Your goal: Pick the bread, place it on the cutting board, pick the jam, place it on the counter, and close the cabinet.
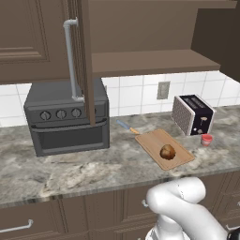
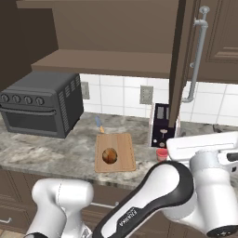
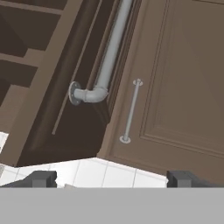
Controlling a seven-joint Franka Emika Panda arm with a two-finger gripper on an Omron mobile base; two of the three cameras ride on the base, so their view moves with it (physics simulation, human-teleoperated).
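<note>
A: Counter [image 1: 84,171] holdings?
B: Cutting board [image 1: 152,141] bearing bread [image 1: 168,152]; jam [image 1: 206,139] just beside toaster [image 1: 193,114]; toaster oven [image 1: 65,117] at left.
A: Cabinet [image 1: 154,44]?
B: Doors open.

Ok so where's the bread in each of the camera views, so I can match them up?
Left base view: the bread lies on the cutting board, right of centre, with the toaster behind.
Right base view: the bread lies on the cutting board, just left of centre.
Hand view: not in it.
Shared landmark: the cutting board.
</note>
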